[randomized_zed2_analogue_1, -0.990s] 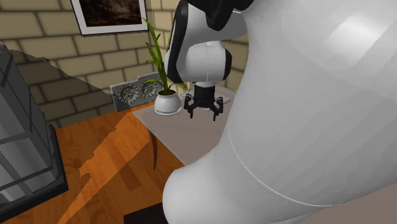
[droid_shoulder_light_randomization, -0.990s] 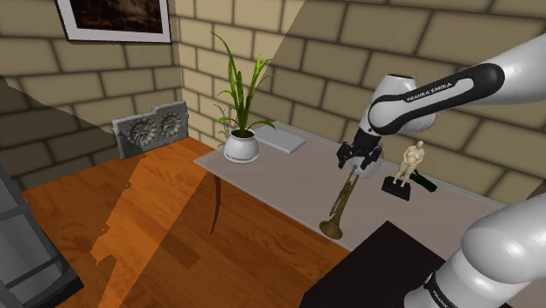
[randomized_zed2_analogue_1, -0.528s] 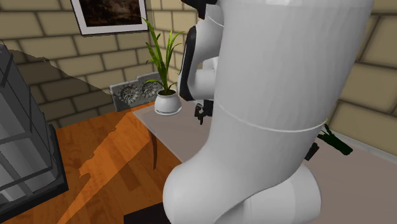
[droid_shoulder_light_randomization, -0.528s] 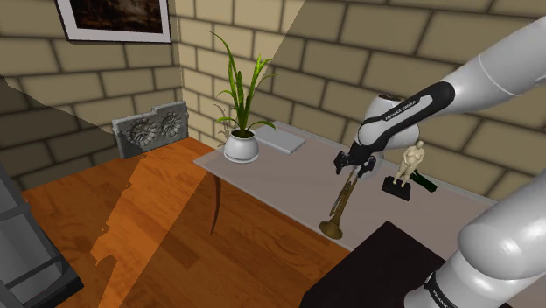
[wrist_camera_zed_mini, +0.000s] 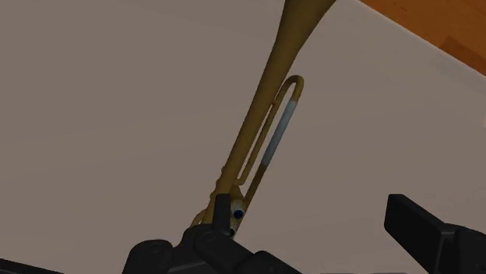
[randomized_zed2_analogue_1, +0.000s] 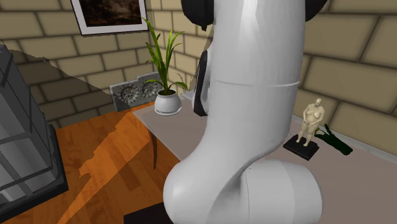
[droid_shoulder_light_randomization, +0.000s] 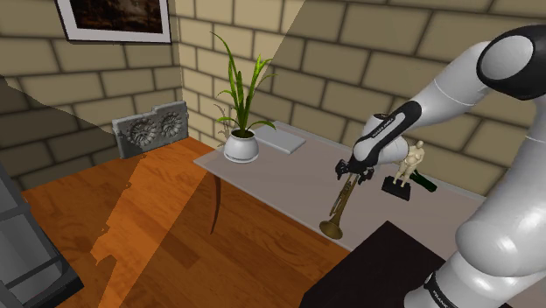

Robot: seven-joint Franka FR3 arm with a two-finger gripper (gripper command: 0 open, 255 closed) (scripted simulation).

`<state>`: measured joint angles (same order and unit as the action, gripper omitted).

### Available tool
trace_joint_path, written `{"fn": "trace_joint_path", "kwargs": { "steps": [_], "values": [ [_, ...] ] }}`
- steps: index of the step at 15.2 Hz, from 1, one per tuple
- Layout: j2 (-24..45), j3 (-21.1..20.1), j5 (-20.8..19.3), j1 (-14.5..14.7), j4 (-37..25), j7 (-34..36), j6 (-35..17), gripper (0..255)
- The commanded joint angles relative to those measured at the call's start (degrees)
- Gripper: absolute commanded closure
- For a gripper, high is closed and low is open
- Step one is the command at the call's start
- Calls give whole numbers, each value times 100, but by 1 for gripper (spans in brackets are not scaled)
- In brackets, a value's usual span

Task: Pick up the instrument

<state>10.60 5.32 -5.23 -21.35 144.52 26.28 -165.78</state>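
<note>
Brass trumpet [wrist_camera_zed_mini: 262,109] end beside one finger of spread gripper [wrist_camera_zed_mini: 308,222].

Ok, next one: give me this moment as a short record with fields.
target: brass trumpet, lying on the table, bell near its edge
hand: gripper open, over the trumpet's narrow end, not clasping it
others: figurine on a black base, potted plant
status: not yet picked up

Glossy white, rounded arm [droid_shoulder_light_randomization: 490,236] with dark joint bands and an all-black pincer [droid_shoulder_light_randomization: 350,171].
</note>
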Motion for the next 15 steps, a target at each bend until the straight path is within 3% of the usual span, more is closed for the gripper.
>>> {"fn": "trace_joint_path", "kwargs": {
  "steps": [1,6,15],
  "values": [
    [448,119,-13,-74,-188,112,-324,0],
    [1465,319,129,-232,-764,338,-890,0],
    [2122,238,175,-301,-967,349,-1342,0]
  ]
}}
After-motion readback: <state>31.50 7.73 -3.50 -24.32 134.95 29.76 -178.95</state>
